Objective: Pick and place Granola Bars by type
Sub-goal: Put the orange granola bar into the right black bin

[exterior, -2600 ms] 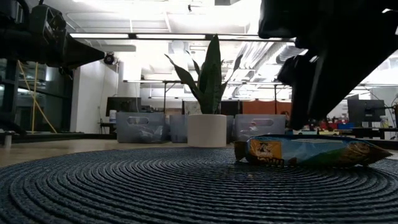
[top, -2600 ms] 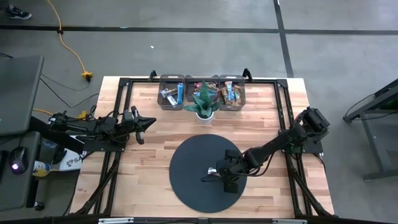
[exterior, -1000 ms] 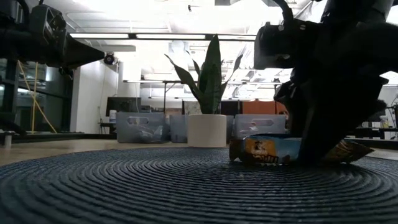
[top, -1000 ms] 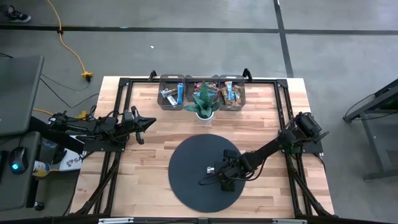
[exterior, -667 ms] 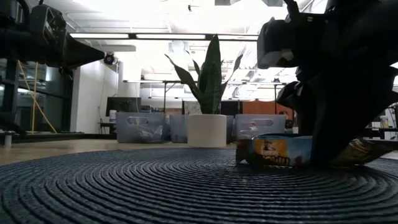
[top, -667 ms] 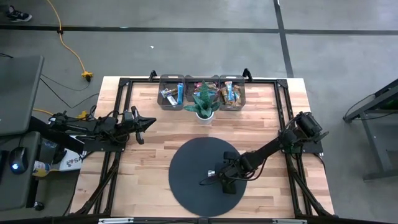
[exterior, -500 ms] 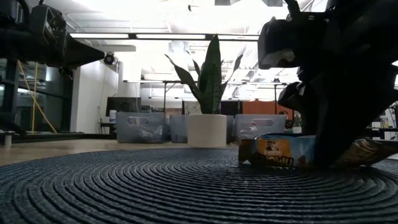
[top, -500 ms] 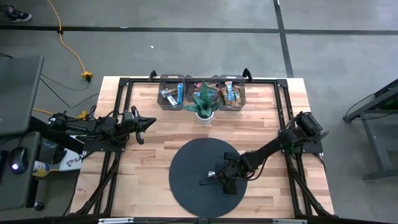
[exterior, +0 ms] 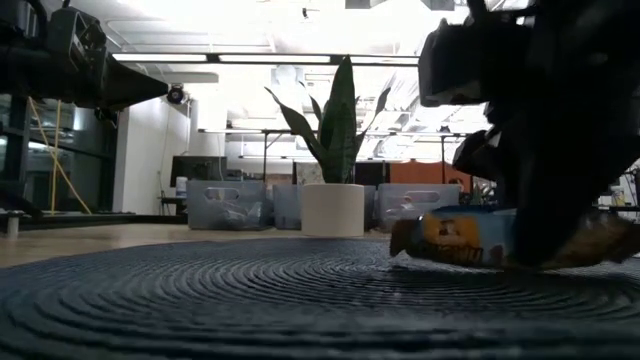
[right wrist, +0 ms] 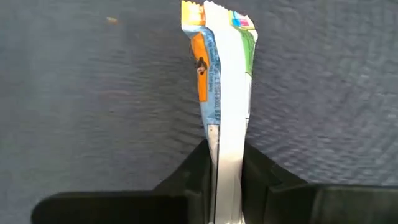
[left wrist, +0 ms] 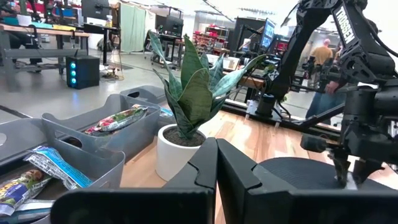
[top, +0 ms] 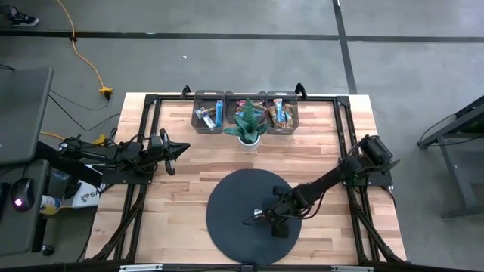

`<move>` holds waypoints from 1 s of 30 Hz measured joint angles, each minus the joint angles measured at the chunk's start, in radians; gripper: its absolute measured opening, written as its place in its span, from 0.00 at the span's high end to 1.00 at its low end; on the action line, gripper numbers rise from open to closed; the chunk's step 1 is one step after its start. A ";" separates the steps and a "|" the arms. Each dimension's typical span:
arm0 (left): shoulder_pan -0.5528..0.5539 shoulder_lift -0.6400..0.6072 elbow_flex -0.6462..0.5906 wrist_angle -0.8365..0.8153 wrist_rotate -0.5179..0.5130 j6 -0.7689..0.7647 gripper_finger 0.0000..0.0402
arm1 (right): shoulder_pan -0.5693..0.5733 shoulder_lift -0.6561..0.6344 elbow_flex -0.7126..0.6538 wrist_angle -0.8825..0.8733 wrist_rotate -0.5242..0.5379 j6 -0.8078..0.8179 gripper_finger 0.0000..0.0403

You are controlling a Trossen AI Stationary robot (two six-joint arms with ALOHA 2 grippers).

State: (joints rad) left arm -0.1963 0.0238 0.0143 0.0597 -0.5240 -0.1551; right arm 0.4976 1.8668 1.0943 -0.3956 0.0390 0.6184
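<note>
One granola bar (right wrist: 222, 93), in a blue, orange and white wrapper, is on the dark round mat (top: 227, 196) and also shows in the low view (exterior: 455, 238). My right gripper (right wrist: 225, 180) is shut on it, reaching down over the mat's right half (top: 266, 216). My left gripper (left wrist: 216, 168) is shut and held level above the table's left side (top: 178, 149), far from the mat. More granola bars lie in the grey bins (top: 209, 113) at the far edge. My right gripper pinches the bar's two broad faces (right wrist: 217, 146) between its two fingers. The fingers slant steeply down from above and lie across the bar. The bar is turned onto its long edge, and its free end (exterior: 405, 240) is tipped slightly up off the mat.
A potted spiky plant (top: 248, 125) stands in front of the middle one of the grey bins, the right one (top: 281, 112) holding brown and blue bars. A black frame (top: 151, 102) runs round the wooden table. People and workbenches show in the room beyond.
My right gripper has tipped a little and its fingers have closed on the bar. The bar has slid slightly along the mat toward the gripper, turned onto its edge, and its free end has come up a little.
</note>
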 joint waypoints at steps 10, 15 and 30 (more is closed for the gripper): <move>0.000 0.000 0.000 0.000 0.000 0.000 1.00 | -0.014 -0.091 0.000 0.147 0.019 0.012 0.91; 0.000 0.000 0.000 0.000 0.000 0.000 1.00 | -0.015 -0.126 0.000 0.307 0.047 0.010 0.91; 0.000 0.000 0.000 0.000 -0.001 0.000 1.00 | -0.090 -0.263 0.002 0.914 0.384 -0.214 0.91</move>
State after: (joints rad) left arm -0.1965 0.0238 0.0140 0.0594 -0.5251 -0.1551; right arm 0.4074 1.6042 1.0966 0.5188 0.4227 0.4048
